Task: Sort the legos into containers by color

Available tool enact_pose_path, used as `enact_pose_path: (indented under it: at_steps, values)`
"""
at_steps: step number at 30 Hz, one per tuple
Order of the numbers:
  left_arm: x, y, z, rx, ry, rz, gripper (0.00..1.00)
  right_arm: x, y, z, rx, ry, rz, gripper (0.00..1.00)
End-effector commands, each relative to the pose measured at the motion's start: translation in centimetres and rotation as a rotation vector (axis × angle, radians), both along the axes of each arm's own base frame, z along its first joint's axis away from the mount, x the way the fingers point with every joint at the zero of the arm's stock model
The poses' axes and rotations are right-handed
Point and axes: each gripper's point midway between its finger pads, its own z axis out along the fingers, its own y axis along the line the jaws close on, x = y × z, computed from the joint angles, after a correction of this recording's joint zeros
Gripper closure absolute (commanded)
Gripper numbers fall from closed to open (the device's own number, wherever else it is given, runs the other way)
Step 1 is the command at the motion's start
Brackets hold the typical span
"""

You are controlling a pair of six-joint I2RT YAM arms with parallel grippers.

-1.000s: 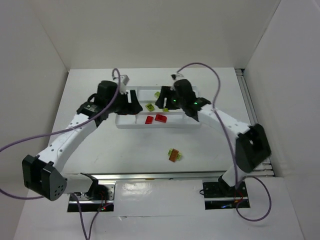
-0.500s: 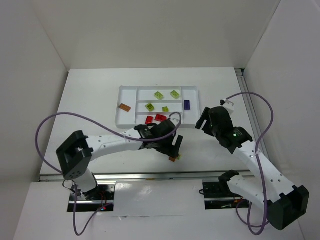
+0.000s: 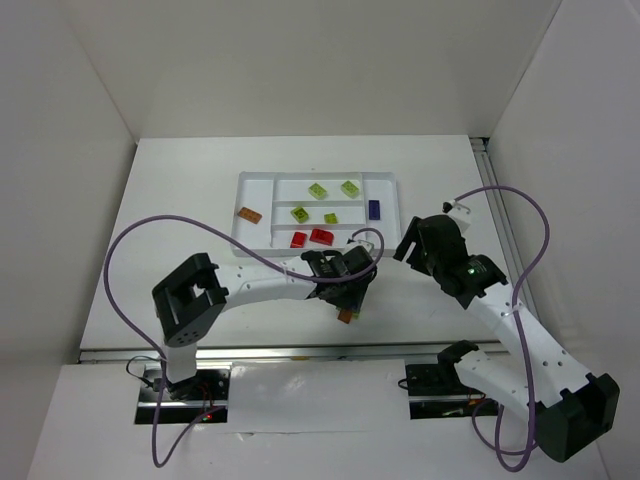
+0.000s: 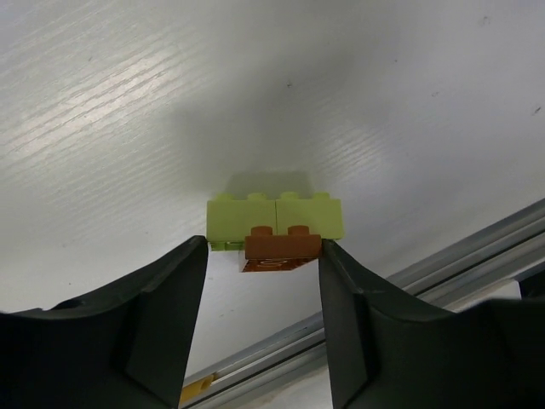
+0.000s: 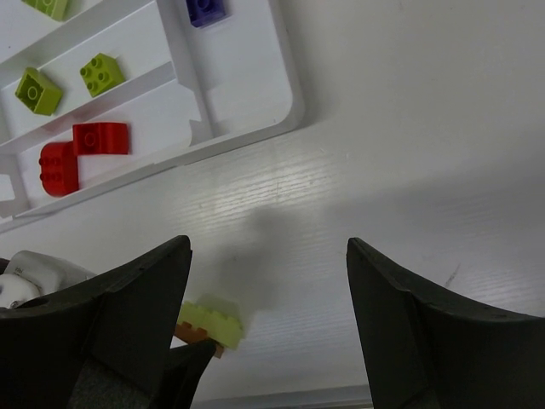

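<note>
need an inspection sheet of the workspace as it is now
surface: white table, no spills seen
job's things: white tray holds four lime green legos, two red legos, one dark blue lego, one orange-brown lego; two loose lime green bricks and loose orange-brown brick touch on the table
clutter: small yellow-orange object at the metal rail
grippers: left gripper jaws open, flanking the loose bricks; right gripper jaws open, empty
cables: purple left cable and right cable loop free
surroundings: white walls, metal rail at near edge

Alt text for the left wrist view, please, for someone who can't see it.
The left pincer stands open around a small orange-brown studded plastic brick that touches two lime green studded plastic bricks side by side behind it. All three lie on the white table, with a metal rail at lower right.
</note>
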Motion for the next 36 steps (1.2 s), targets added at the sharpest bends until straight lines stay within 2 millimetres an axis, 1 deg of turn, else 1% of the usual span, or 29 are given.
enact_pose_path:
  at_steps: [1, 2, 3, 4, 5, 8, 9, 10, 11, 13, 15, 18, 19, 20, 21, 22, 24, 26, 28, 30, 31, 32, 33, 34, 35, 36]
  values:
    - [0.4, 0.3, -0.1, 0.036, -0.004, 0.039, 0.36, 0.1, -0.7, 1.1, -0.015, -0.027, -0.024, 0.19]
    - [0.0, 0.1, -0.1, 0.036, -0.004, 0.028, 0.38, 0.1, -0.7, 1.1, -0.015, -0.027, -0.024, 0.19]
    - [0.0, 0.0, 0.2, 0.035, -0.005, 0.028, 0.40, 0.1, -0.7, 1.1, -0.015, -0.027, -0.024, 0.19]
    - [0.1, 0.2, -0.1, 0.056, -0.008, 0.034, 0.40, 0.1, -0.7, 1.1, -0.015, -0.027, -0.024, 0.19]
    - [-0.1, 0.2, -0.4, 0.068, -0.011, 0.028, 0.40, 0.1, -0.7, 1.1, -0.015, -0.027, -0.024, 0.19]
    - [0.0, -0.1, -0.3, 0.073, -0.013, 0.020, 0.41, 0.3, -0.7, 1.3, -0.011, -0.035, -0.024, 0.19]
    - [-0.1, 0.1, -0.3, 0.083, -0.009, 0.019, 0.41, 0.2, -0.5, 1.3, -0.010, -0.032, -0.010, 0.22]
    - [0.0, -0.1, -0.4, 0.082, -0.009, 0.019, 0.41, 0.2, -0.5, 1.3, -0.010, -0.032, -0.009, 0.22]
    - [-0.4, 0.2, -0.5, 0.102, -0.009, 0.014, 0.40, 0.2, -0.5, 1.3, -0.010, -0.032, -0.009, 0.22]
    - [-0.4, 0.2, -0.5, 0.102, -0.009, 0.014, 0.40, 0.2, -0.5, 1.3, -0.010, -0.032, -0.009, 0.22]
    - [-0.4, 0.2, -0.5, 0.102, -0.009, 0.014, 0.44, 0.2, -0.5, 1.3, -0.010, -0.032, -0.009, 0.22]
    - [-0.4, 0.5, -0.8, 0.114, -0.013, 0.017, 0.45, 0.2, -0.5, 1.3, -0.010, -0.032, -0.009, 0.22]
    - [-0.4, 0.5, -0.8, 0.114, -0.013, 0.017, 0.45, 0.3, -0.2, 1.2, -0.004, -0.029, -0.002, 0.22]
    - [-0.5, 0.4, -0.3, 0.112, -0.029, 0.005, 0.47, 0.3, -0.2, 1.2, -0.004, -0.029, -0.001, 0.22]
    - [-0.5, 0.4, -0.3, 0.112, -0.029, 0.005, 0.47, 0.3, 0.0, 1.1, 0.003, -0.026, 0.006, 0.22]
    - [-0.5, 0.4, -0.3, 0.112, -0.029, 0.005, 0.42, 0.2, -0.1, 0.8, -0.001, -0.018, 0.007, 0.22]
    - [-0.3, 0.2, 0.0, 0.107, -0.036, -0.003, 0.33, 0.3, 0.2, 0.9, 0.009, -0.023, 0.013, 0.22]
    - [-0.3, 0.2, 0.0, 0.110, -0.038, -0.011, 0.28, 0.3, 0.2, 0.9, 0.009, -0.023, 0.013, 0.22]
    - [-0.4, 0.6, 0.2, 0.113, -0.046, -0.027, 0.28, 0.1, 0.1, 0.7, 0.004, -0.014, 0.013, 0.22]
    - [-0.6, 0.6, 0.7, 0.098, -0.059, -0.075, 0.24, 0.1, 0.0, 0.7, -0.003, -0.013, 0.019, 0.22]
    - [-0.6, 0.2, 1.2, 0.073, -0.073, -0.105, 0.24, 0.1, 0.0, 0.7, -0.003, -0.013, 0.019, 0.22]
    - [-0.7, 0.5, 2.0, 0.061, -0.094, -0.126, 0.22, 0.0, 0.2, 0.7, 0.003, -0.011, 0.026, 0.22]
    - [-0.9, 0.5, 2.3, 0.057, -0.102, -0.180, 0.22, 0.0, 0.2, 0.7, 0.003, -0.011, 0.026, 0.22]
    - [-0.7, 0.4, 2.9, 0.046, -0.122, -0.199, 0.22, 0.0, 0.2, 0.7, 0.003, -0.011, 0.026, 0.22]
    - [-0.8, 0.7, 3.5, 0.042, -0.134, -0.212, 0.22, 0.0, 0.2, 0.7, 0.003, -0.011, 0.026, 0.22]
    - [-1.2, 0.9, 3.5, 0.047, -0.134, -0.264, 0.22, 0.0, 0.2, 0.7, 0.003, -0.011, 0.026, 0.22]
